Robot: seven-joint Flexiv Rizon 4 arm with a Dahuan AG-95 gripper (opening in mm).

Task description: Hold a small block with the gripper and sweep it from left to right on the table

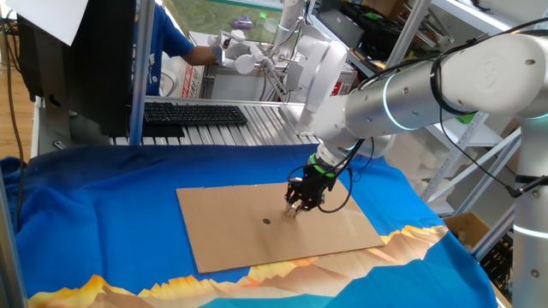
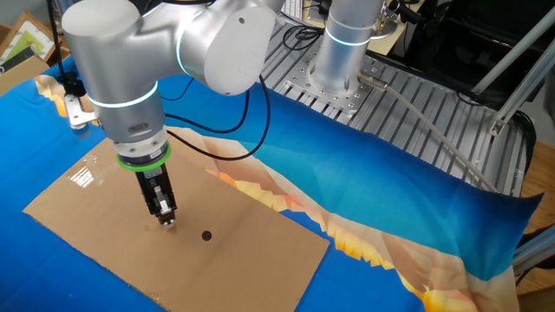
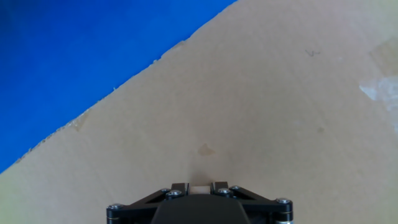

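- The small block (image 3: 199,187), a pale tan sliver, sits pinched between the two black fingers of the gripper (image 3: 199,188), its edge just showing at the fingertips in the hand view.
- The gripper (image 1: 294,208) points straight down, clamped on the block, with its tip at the cardboard sheet (image 1: 274,224); whether the block touches the sheet cannot be told.
- In the other fixed view the gripper (image 2: 164,217) hangs below a bright green ring (image 2: 143,158), with the block (image 2: 167,224) a pale speck at its tip.
- A small dark round dot (image 2: 206,235) lies on the cardboard near the gripper, apart from it; in one fixed view the dot (image 1: 266,221) lies to the picture-left of the fingers.
- The brown cardboard sheet (image 2: 87,204) lies flat beneath the tool on the table (image 1: 94,214), which is draped in bright blue fabric with a jagged orange-yellow border (image 1: 257,274).
- No container is on the table.
- Behind the gripper rises the bulky white-grey robot arm (image 1: 445,85).
- Beyond the table stands a slatted metal bench (image 1: 248,133) bearing a black keyboard (image 1: 193,113).
- Farther back, a white robot hand (image 1: 240,53) and a figure in a blue shirt (image 1: 167,47) appear amid lab shelving.
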